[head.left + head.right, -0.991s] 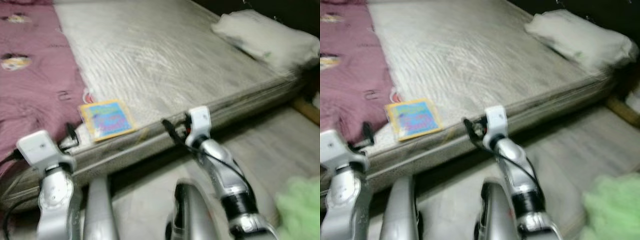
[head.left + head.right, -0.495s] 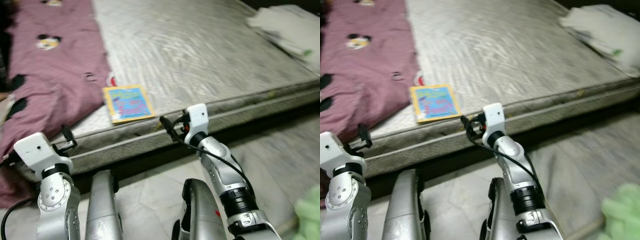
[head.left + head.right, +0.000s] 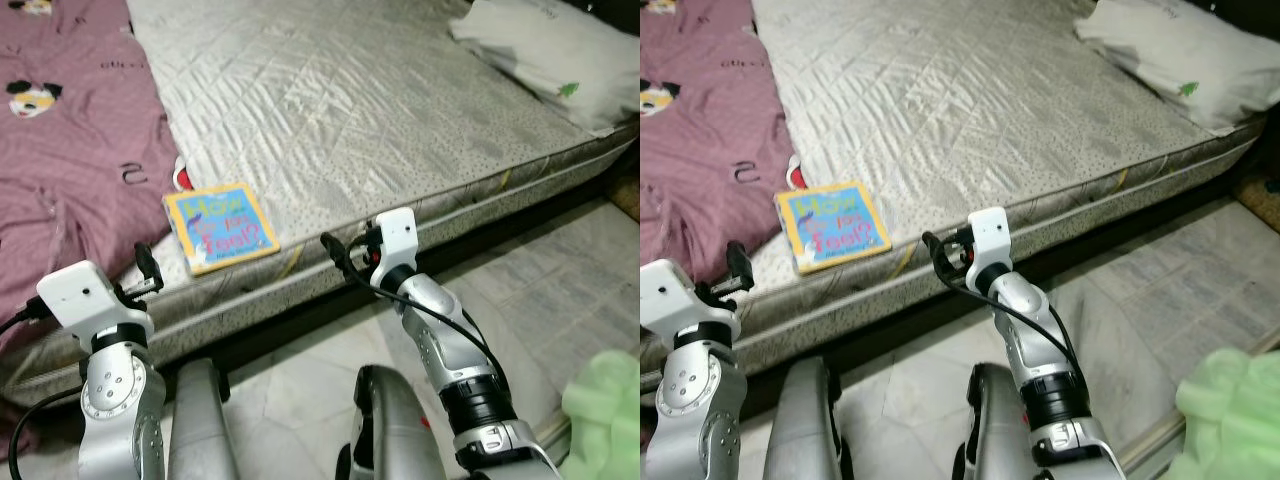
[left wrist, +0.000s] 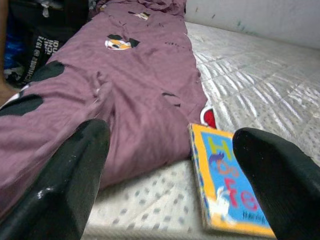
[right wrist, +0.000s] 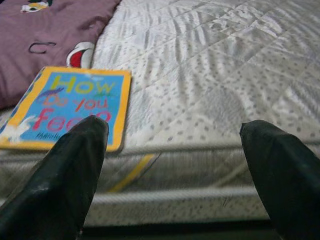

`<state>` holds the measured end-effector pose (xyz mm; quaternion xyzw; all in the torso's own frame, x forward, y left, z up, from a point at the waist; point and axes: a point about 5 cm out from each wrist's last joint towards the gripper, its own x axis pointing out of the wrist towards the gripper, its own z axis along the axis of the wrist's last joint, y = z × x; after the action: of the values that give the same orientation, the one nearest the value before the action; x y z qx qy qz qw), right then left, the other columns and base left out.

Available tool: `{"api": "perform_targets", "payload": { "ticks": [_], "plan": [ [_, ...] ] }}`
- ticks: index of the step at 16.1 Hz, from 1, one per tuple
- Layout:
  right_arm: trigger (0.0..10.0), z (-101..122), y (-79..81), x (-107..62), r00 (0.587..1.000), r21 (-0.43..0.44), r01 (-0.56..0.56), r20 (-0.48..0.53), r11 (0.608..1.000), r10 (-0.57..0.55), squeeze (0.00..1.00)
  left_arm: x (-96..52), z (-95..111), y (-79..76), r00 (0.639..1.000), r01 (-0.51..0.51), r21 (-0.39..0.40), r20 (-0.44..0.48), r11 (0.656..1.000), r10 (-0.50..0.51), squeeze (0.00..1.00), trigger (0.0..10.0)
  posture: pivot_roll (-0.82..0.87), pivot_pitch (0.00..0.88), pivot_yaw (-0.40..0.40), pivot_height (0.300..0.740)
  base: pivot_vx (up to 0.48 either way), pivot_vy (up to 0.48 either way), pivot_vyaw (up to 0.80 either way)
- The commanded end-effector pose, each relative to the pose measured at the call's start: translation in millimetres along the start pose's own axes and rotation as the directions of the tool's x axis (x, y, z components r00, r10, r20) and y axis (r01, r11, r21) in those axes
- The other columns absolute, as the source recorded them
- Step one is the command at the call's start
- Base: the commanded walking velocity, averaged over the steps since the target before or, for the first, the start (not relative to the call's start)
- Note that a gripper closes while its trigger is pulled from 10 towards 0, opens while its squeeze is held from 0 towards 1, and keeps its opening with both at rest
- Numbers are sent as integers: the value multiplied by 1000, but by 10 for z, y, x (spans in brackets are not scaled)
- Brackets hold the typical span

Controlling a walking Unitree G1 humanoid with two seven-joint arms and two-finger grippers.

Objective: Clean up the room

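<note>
Book (image 3: 220,228) lies flat, long axis running up the mattress (image 3: 380,110); both grippers spread apart.

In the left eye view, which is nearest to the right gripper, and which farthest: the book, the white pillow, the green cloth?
1. Book, on the mattress edge, left of the right gripper.
2. Green cloth, on the floor, far right.
3. White pillow, at the mattress's far right corner.

Evenly lit and sharp in the head views, with soft sheen across the mattress (image 3: 400,110) quilting. Dark shadow under the mattress edge along the floor (image 3: 1160,290). Dim toward the far corners. In the wrist views, black fingers (image 5: 75,170) blurred up close; book (image 5: 70,107) slightly soft, background reasonably crisp.
</note>
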<state>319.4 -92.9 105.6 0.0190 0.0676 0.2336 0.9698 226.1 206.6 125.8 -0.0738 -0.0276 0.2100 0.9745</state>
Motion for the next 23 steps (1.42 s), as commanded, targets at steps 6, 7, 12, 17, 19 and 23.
{"api": "perform_targets", "payload": {
  "ticks": [6, 7, 12, 17, 19, 23],
  "plan": [
    [10000, 2, -2, -10, 1000, -25, -11, 3, 1000, 11, 0, 15, -47, -7, 999, -28, -11, -25, 1000, 28, 0, 10000, -31, 98, -86, 536, 61, 0, 267],
    [10000, -3, -25, -9, 1000, -4, 2, -1, 1000, -2, 0, 25, -53, -1, 999, -33, -9, -28, 999, 33, 0, 10000, -31, 98, -86, 536, 0, 0, 656],
    [10000, -14, -51, -13, 1000, 9, 10, -9, 1000, -10, 0, 66, -90, 40, 997, -68, -10, -48, 998, 68, 0, 10000, -35, 99, -91, 536, 0, 0, 101],
    [10000, -23, -41, -88, 1000, 1, -5, -14, 1000, 5, 0, 158, -110, 104, 992, -123, -10, -40, 992, 123, 0, 10000, -48, 116, -107, 503, 0, 0, 0],
    [10000, -36, -62, -143, 1000, 13, 1, -27, 1000, -1, 0, 179, -137, 111, 989, -138, -16, -51, 990, 137, 0, 10000, -55, 130, -114, 503, 0, 0, 0],
    [10000, 14, -228, -333, 998, -18, 40, -55, 999, -41, 0, 285, -170, 179, 985, -161, -32, -75, 986, 158, 0, 10000, -104, 180, -132, 503, 0, 0, 0]
  ]
}}
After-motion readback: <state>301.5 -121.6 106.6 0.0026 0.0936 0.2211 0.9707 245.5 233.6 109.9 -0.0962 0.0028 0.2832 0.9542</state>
